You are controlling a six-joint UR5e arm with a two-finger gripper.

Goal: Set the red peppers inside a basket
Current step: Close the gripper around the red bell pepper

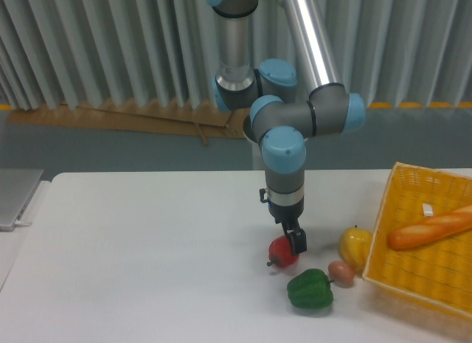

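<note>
1. My claw (295,242) points straight down over the table (147,247), right at the upper right side of the red pepper (282,252).
2. One dark finger (299,241) shows against the pepper; the other is hidden, so I cannot tell whether I am open, shut, or gripping.
3. The red pepper sits on the table, its short dark stem pointing to the lower left.
4. It lies well outside the basket (383,232), which stands at the right edge of the table, partly cut off by the frame.
5. The basket is bright yellow and woven, with its near corner pointing toward the vegetables.
6. Inside the basket lies a long bread loaf (431,229), and a small white object (428,209) rests just above it.
7. A green pepper (310,290) sits on the table just below and to the right of the red one; the two are close, though I cannot tell if they touch.
8. A small pinkish-brown round item (341,271) lies between the green pepper and the basket.
9. A yellow pepper (355,245) stands just beside the basket's left side, above that round item.
10. At the far left edge, a grey flat object (16,195) rests beside the table.
11. Behind me hang grey vertical slats, with a brown strip along their base.
</note>
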